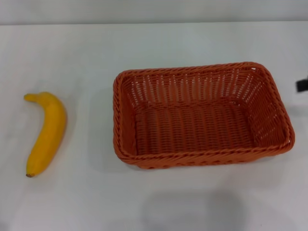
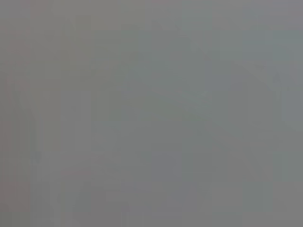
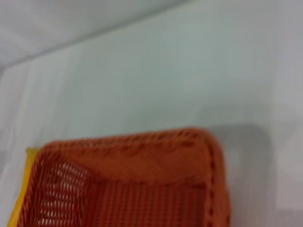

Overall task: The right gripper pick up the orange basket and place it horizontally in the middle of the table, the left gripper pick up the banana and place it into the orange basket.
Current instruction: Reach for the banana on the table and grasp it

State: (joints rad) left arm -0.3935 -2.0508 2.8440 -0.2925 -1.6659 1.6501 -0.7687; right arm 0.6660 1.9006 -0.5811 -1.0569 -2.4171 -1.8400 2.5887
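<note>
The orange basket (image 1: 202,115) lies empty on the white table (image 1: 86,53), its long side running left to right, a little right of the middle. One corner of the basket (image 3: 142,175) fills the lower part of the right wrist view. The banana (image 1: 46,132) lies on the table left of the basket, apart from it, stem at the far end. A yellow sliver of the banana (image 3: 19,208) peeks out beside the basket wall. A small black part of the right gripper (image 1: 302,85) shows at the right edge, just beyond the basket's right end. The left gripper is out of view.
The table's far edge (image 1: 154,23) meets a pale wall at the back. A soft shadow (image 1: 192,211) falls on the table in front of the basket. The left wrist view shows only a plain grey field.
</note>
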